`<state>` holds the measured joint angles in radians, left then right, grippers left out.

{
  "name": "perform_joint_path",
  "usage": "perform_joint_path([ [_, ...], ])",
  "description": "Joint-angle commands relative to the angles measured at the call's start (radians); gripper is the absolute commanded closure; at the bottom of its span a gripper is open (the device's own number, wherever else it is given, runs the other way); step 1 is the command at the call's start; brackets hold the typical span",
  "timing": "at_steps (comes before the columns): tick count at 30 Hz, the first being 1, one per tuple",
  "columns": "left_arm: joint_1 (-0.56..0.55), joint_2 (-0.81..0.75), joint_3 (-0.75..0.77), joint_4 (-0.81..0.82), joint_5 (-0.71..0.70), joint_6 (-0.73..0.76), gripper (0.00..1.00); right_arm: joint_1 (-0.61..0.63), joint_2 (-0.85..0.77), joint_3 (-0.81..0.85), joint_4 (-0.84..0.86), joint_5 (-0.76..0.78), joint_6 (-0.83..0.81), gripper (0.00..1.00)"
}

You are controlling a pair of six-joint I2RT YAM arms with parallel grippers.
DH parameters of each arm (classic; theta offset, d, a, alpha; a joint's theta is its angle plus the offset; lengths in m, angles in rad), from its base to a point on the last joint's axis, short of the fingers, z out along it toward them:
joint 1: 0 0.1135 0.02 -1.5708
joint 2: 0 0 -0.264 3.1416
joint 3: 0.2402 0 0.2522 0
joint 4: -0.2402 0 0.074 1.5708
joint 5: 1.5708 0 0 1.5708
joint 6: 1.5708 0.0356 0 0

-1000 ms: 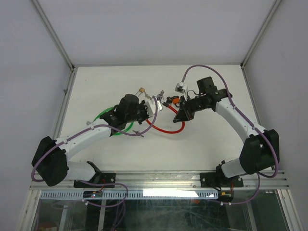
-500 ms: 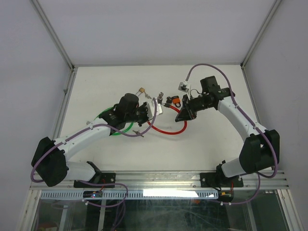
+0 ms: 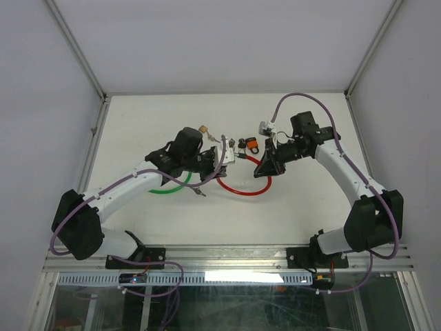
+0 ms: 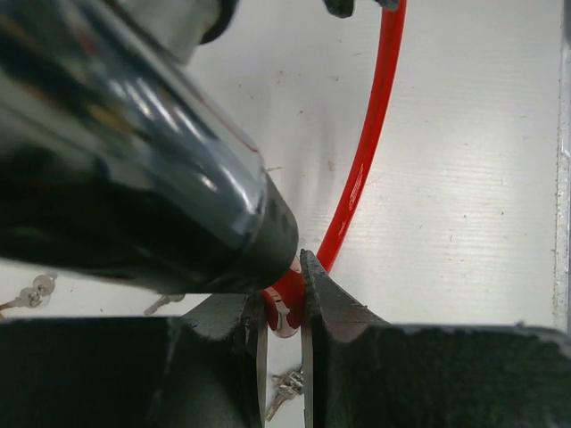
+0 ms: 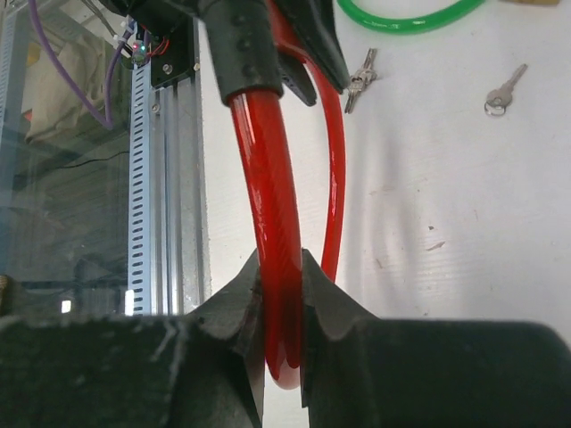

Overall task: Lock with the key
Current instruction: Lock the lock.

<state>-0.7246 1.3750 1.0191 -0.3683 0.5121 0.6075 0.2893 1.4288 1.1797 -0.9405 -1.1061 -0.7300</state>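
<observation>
**Now both of your pincers are clamping the red cable lock**

Right, from overhead you are seeing both arms reaching in over the table (image 3: 138, 124) and meeting near its middle. The left gripper (image 3: 222, 160) and the right gripper (image 3: 264, 167) are sitting near each other, and the red cable lock (image 3: 241, 189) is sagging in a loop between them. From up there you cannot tell how the jaws are standing.

The wrist cameras are settling that for you. On the left wrist, the left gripper (image 4: 284, 299) is pinching together on a red end piece where the cable (image 4: 364, 160) is curving away across the table. A dark glossy cylinder (image 4: 134, 187) is crowding the lens, too blurred to name. On the right wrist, the right gripper (image 5: 281, 281) is squeezing the red cable (image 5: 272, 223) itself, which is running up into a black sleeve (image 5: 243, 45).

As for keys, nothing is being held. Overhead, the key bunch (image 3: 200, 194) is showing only as a speck on the table just beside the loop. The right wrist is giving you much more: the key bunch (image 5: 360, 80) lying flat, a single key (image 5: 501, 94) well apart from it, and a green cable (image 5: 410, 20) beyond. The left wrist is catching keys (image 4: 285, 390) peeking below its fingertips.

Only the top view is showing you the orange padlock (image 3: 252, 144) and the whole brass padlock (image 3: 204, 129) farther back.
</observation>
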Motion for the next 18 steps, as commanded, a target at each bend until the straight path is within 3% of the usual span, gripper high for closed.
perform_joint_path([
  [1, 0.018, 0.021, 0.071, 0.020, 0.112, -0.029, 1.00, 0.020, -0.093, 0.015, -0.053, -0.128, -0.148, 1.00],
  [5, 0.029, 0.045, 0.094, 0.025, 0.127, -0.088, 1.00, 0.029, -0.117, 0.012, -0.052, -0.114, -0.150, 1.00],
  [10, 0.030, 0.093, 0.119, 0.025, 0.065, -0.156, 1.00, 0.042, -0.137, -0.006, 0.099, 0.021, 0.060, 1.00],
  [18, 0.028, 0.145, 0.155, -0.028, 0.111, -0.109, 1.00, 0.060, -0.106, 0.065, 0.018, 0.076, 0.061, 1.00],
])
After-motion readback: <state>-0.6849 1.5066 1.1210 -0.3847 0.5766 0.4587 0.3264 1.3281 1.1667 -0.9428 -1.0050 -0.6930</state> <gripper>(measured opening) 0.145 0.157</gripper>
